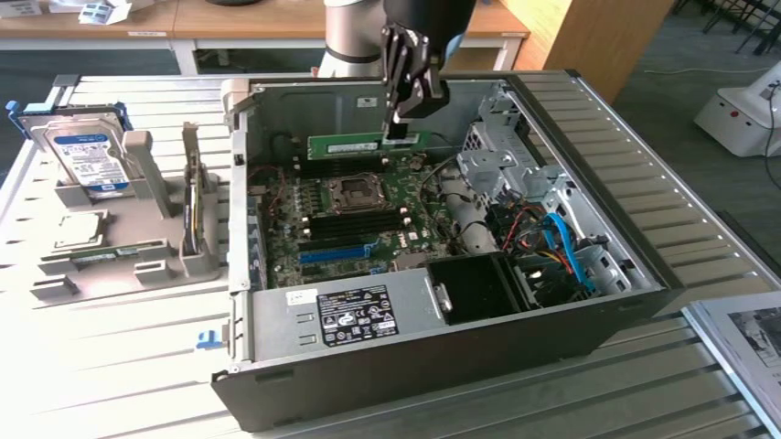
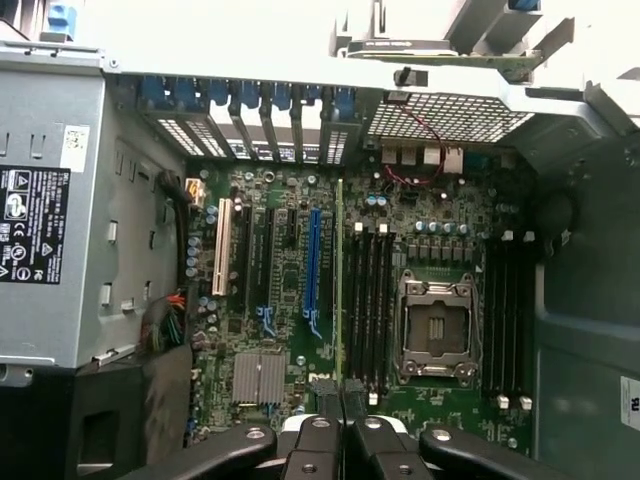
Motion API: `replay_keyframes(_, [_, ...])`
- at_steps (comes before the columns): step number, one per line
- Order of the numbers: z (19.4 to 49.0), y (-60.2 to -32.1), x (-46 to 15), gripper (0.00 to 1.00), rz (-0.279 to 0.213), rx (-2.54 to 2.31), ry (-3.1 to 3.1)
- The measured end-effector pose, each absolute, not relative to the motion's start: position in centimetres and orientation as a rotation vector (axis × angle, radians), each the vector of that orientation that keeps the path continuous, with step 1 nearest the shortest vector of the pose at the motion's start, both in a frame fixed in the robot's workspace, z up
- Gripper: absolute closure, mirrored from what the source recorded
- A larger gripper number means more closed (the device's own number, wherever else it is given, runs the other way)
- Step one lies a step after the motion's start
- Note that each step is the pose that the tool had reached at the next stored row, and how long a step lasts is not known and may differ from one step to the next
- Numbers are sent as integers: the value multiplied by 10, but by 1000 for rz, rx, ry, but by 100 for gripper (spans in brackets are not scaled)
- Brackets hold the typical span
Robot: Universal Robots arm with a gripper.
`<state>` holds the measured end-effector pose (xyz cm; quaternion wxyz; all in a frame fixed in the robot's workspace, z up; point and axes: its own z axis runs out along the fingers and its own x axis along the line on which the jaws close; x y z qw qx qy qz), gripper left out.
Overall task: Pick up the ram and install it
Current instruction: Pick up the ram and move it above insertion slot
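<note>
The ram (image 1: 354,144) is a thin green stick hanging level inside the open computer case (image 1: 635,274), above the far end of the motherboard (image 1: 329,233). My gripper (image 1: 400,133) comes down from above and is shut on the stick's end toward the exterior view's right. In the wrist view the ram (image 2: 339,280) shows edge-on as a thin green line running away from my gripper (image 2: 339,398). It lies beside a bank of black memory slots (image 2: 368,300) next to the processor socket (image 2: 437,330).
A power supply (image 1: 354,311) fills the case's near corner, with cables and a drive cage (image 1: 537,210) on the exterior view's right. Outside the case, a grey holder (image 1: 146,265) carries a blue-labelled hard drive (image 1: 83,157) and a square silver chip (image 1: 76,229).
</note>
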<state>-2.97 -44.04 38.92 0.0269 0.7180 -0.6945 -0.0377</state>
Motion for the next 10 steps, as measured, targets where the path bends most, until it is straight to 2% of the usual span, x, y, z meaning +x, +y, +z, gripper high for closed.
replay_keyframes(10, [376,-440,-30,89,-116,2218,-2145])
